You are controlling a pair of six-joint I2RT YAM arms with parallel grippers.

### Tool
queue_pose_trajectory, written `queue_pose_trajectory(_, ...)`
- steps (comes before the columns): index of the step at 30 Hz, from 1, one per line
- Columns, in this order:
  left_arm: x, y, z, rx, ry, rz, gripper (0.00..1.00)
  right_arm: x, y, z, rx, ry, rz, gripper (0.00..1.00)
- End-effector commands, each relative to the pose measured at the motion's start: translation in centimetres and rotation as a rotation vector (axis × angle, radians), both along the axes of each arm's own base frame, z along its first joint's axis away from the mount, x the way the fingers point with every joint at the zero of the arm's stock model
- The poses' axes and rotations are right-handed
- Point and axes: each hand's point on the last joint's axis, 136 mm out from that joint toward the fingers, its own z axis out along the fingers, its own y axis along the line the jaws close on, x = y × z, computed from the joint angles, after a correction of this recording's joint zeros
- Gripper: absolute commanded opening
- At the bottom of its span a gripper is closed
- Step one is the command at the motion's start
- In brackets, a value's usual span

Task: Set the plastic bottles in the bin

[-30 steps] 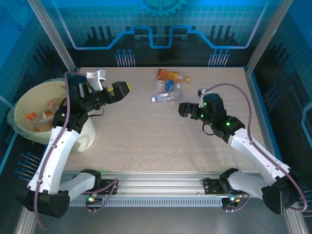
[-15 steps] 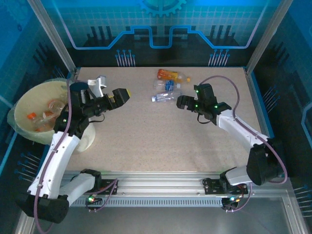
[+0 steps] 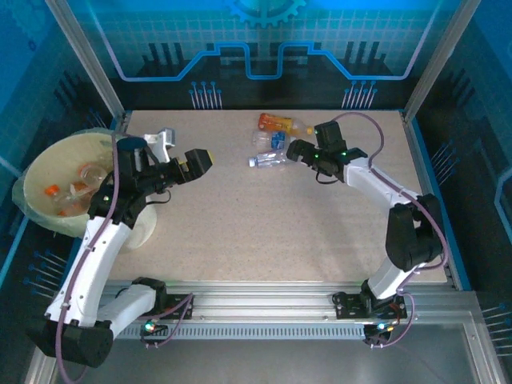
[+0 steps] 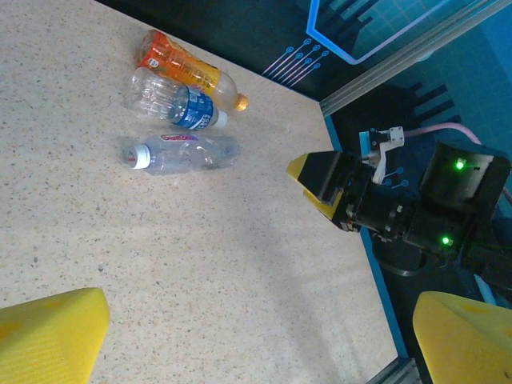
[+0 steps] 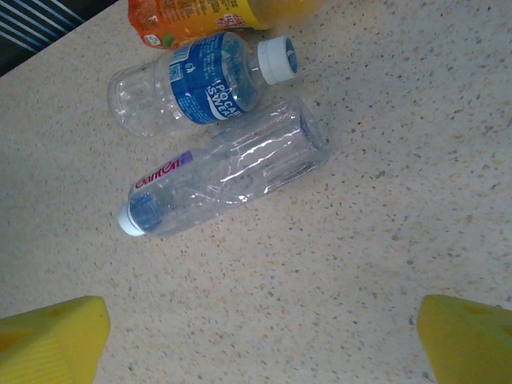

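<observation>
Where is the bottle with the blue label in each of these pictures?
Top external: the blue-label bottle lies in the upper middle, just left of the right gripper.
Left wrist: the same bottle is at upper left, cap pointing right.
Right wrist: it is near the top, left of centre.
Shared landmark: the orange-label bottle, directly above it in every picture.

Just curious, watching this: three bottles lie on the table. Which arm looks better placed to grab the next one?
Probably the right. The right gripper, open, hovers beside the clear red-labelled bottle; the left gripper, also open, is farther off, near the bin.
</observation>
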Motion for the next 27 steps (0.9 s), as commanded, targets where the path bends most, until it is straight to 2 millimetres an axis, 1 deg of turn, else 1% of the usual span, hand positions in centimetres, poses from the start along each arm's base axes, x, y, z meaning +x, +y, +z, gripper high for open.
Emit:
queue_pose_trajectory(1,-0.4,0.3,-0.8,0.036,0.011,0.004,0.99,0.8,0.0,-1.3,0.077,0.089,-0.106,1.0)
queue_pose_trajectory(3,-0.5,0.3,-1.0,0.043,0.013,0.005,0.99,1.3,0.3,-2.4,0.118,0.143,-0.17,1.0)
queue_pose_trajectory(6,-0.5,0.5,-1.3,0.054,0.021,0.011,0.99,2.3,1.2,-3.5,0.168,0.19,-0.237,1.0)
queue_pose_trajectory(9,-0.4,0.6,-1.7,0.062,0.03,0.016,0.99,3.4,1.7,-4.9,0.179,0.214,-0.298,1.0)
queue_pose_trajectory(14,-0.5,0.9,-2.3,0.083,0.04,0.027,0.99,4.9,2.0,-7.4,0.188,0.295,-0.396,1.0)
queue_pose_trajectory(18,-0.5,1.2,-2.8,0.099,0.05,0.035,0.99,6.1,2.6,-8.9,0.211,0.333,-0.452,1.0)
queue_pose_trajectory(23,-0.3,1.3,-3.1,0.104,0.054,0.04,0.99,6.8,2.9,-10.4,0.216,0.391,-0.534,1.0)
queue_pose_trajectory(27,-0.2,1.3,-3.4,0.109,0.056,0.038,0.99,7.1,3.5,-11.6,0.199,0.426,-0.519,0.95)
